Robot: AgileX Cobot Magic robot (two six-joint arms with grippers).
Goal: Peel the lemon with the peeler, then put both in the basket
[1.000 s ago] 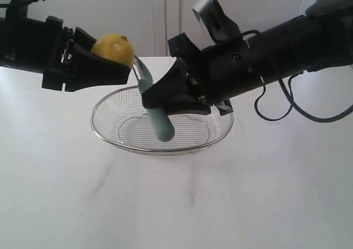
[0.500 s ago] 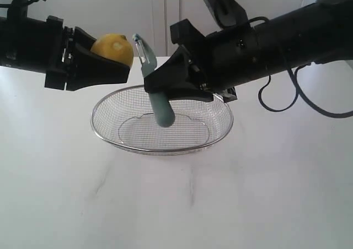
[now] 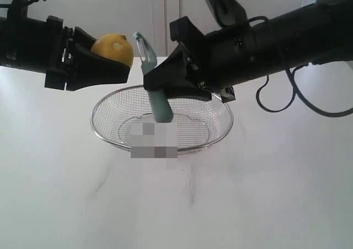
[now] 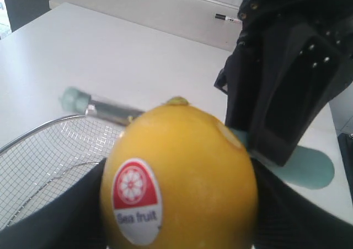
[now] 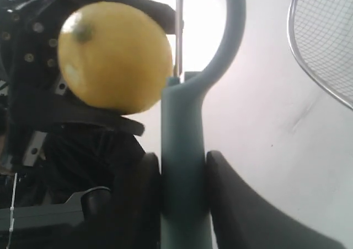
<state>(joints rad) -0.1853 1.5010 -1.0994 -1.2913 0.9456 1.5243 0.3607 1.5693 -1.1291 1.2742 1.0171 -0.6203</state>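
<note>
The yellow lemon (image 3: 112, 49) is held up in the air by my left gripper (image 3: 99, 59), which is shut on it; a red and white sticker shows on the lemon (image 4: 179, 177). My right gripper (image 3: 165, 86) is shut on the teal handle of the peeler (image 3: 154, 89). The peeler (image 5: 183, 150) stands nearly upright, its metal blade head just right of the lemon (image 5: 113, 53), close to the skin. Both hang above the wire mesh basket (image 3: 220, 129) on the white table.
The basket rim (image 4: 33, 136) lies under the lemon. White table surface surrounds the basket. A black cable (image 3: 287, 106) loops down from the right arm. A pen (image 4: 227, 18) lies far back on the table.
The right gripper has lifted the peeler upward along the lemon's right side, so the blade head now stands level with the lemon's top. The left gripper and lemon have stayed put.
</note>
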